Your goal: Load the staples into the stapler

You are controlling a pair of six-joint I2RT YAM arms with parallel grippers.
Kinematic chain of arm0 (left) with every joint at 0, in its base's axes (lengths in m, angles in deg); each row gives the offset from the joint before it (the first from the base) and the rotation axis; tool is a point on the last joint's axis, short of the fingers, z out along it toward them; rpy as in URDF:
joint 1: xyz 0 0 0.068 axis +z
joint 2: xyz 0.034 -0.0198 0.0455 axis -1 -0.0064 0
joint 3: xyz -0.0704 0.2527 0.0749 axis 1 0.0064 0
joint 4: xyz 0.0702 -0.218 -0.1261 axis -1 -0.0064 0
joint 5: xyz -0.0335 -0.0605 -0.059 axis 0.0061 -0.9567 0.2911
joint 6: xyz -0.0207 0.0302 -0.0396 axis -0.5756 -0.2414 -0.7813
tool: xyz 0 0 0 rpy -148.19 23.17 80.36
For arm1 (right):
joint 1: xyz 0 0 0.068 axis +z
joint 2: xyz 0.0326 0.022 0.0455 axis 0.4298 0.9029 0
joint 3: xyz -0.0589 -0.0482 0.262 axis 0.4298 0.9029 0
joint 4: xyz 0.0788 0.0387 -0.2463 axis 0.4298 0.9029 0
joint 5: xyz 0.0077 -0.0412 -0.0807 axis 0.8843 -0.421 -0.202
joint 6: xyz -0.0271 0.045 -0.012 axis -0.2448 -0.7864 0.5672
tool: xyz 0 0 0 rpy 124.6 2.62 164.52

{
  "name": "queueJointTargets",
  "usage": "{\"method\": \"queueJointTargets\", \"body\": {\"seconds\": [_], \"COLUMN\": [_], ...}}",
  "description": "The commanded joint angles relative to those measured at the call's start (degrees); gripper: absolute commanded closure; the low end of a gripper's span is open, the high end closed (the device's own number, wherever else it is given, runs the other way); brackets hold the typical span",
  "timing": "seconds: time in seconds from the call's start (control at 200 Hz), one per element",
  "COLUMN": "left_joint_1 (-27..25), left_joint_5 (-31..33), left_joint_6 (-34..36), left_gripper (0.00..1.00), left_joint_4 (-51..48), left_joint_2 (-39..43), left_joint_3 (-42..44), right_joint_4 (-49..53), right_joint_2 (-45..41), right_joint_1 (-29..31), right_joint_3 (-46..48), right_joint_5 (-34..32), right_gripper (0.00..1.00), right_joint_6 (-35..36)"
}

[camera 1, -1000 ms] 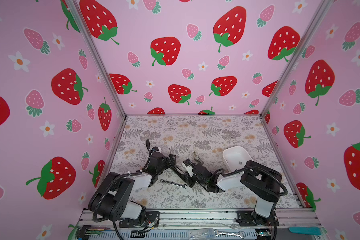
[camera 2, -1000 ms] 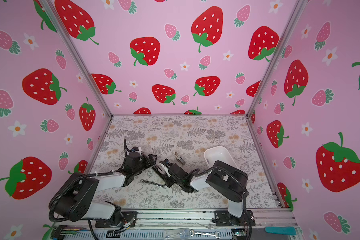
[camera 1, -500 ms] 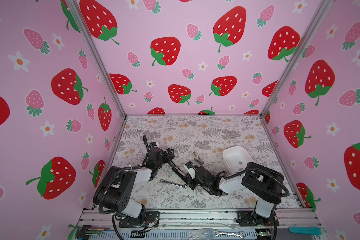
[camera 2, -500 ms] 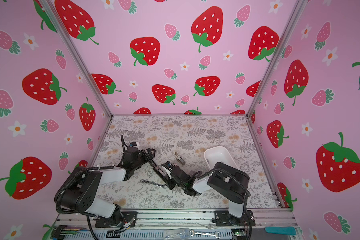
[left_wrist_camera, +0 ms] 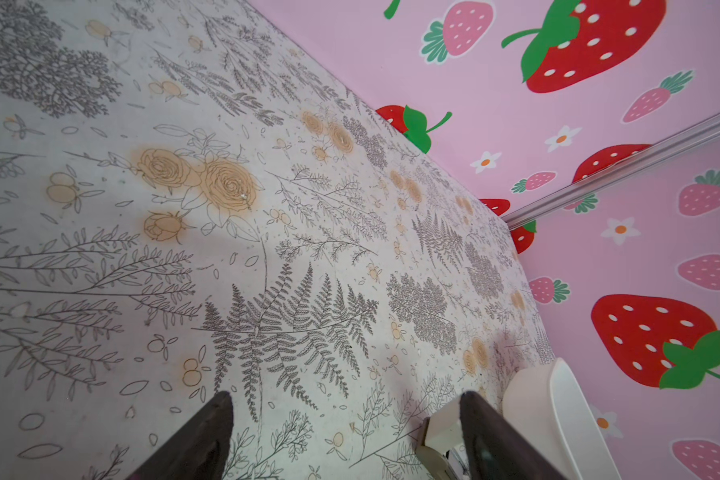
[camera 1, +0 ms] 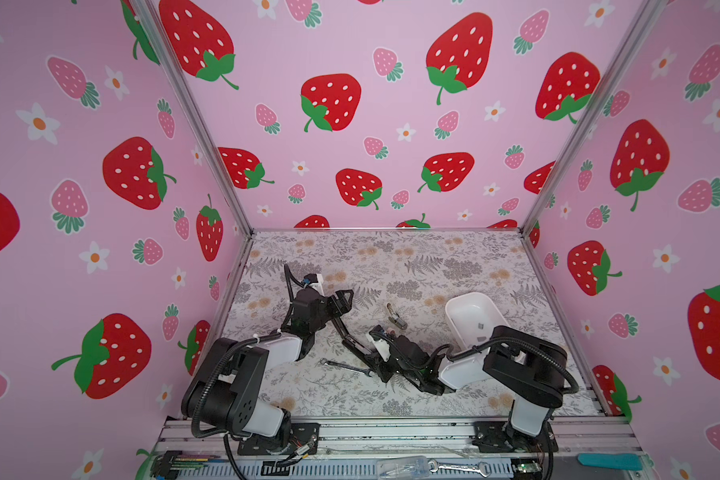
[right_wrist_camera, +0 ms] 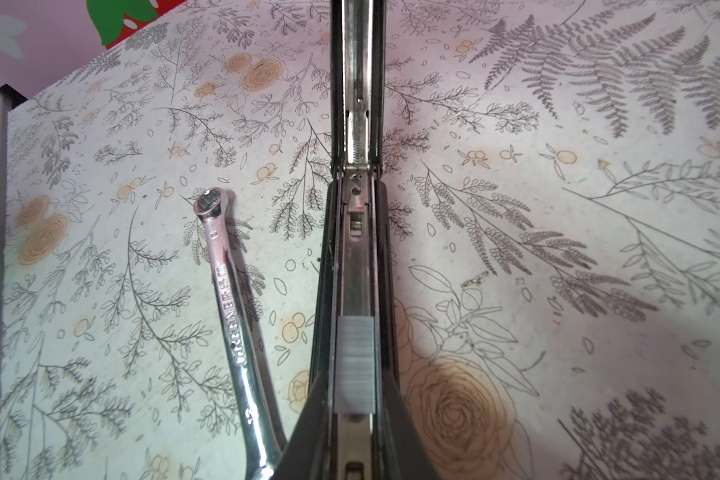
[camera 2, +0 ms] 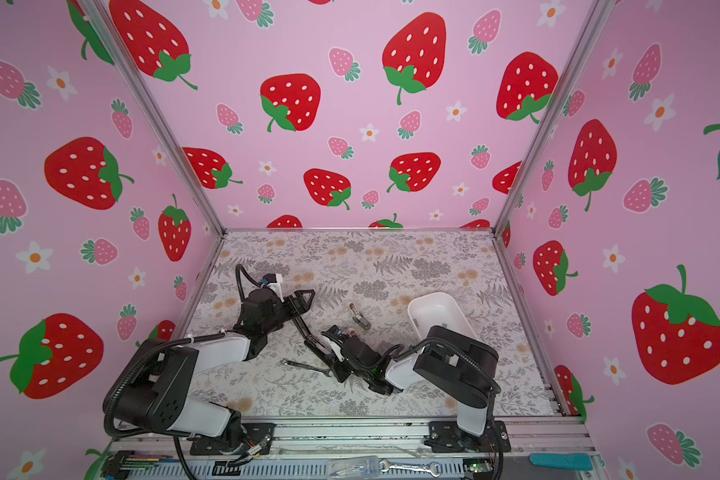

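open black stapler, grey staples in its silver channel — right gripper clamps it, left gripper wide.

The silver wrench on the desk bears a stamped 13 on its shank; the raised brand lettering there is unreadable.

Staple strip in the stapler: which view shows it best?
Right wrist view: the staple strip sits close up in the open stapler's metal channel. In both top views the stapler shows, the strip too small to tell. Left wrist view: neither.
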Motion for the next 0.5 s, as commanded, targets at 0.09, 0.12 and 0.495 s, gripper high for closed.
{"method": "queueJointTargets", "body": {"seconds": [0.09,0.12,0.495], "left_joint_1": [0.0,0.0,-1.1], "left_joint_5": [-1.1,-1.3,-2.9], "left_joint_6": [4.0,4.6,10.1], "left_gripper": [0.2,0.21,0.39], "left_joint_4": [0.8,0.6,0.1], "left_joint_2": [4.8,5.3,9.9], "left_joint_3": [-0.5,-0.4,2.6], "right_joint_4": [-5.6,-6.4,-15.6], "right_joint_2": [0.6,0.7,1.7], "right_joint_1": [0.6,0.6,0.7], "right_joint_3": [1.7,2.1,5.4], "right_joint_5": [-0.2,-0.5,-1.0], "right_gripper": [1.0,1.0,1.0], "right_joint_6": [1.9,2.1,4.3]}}
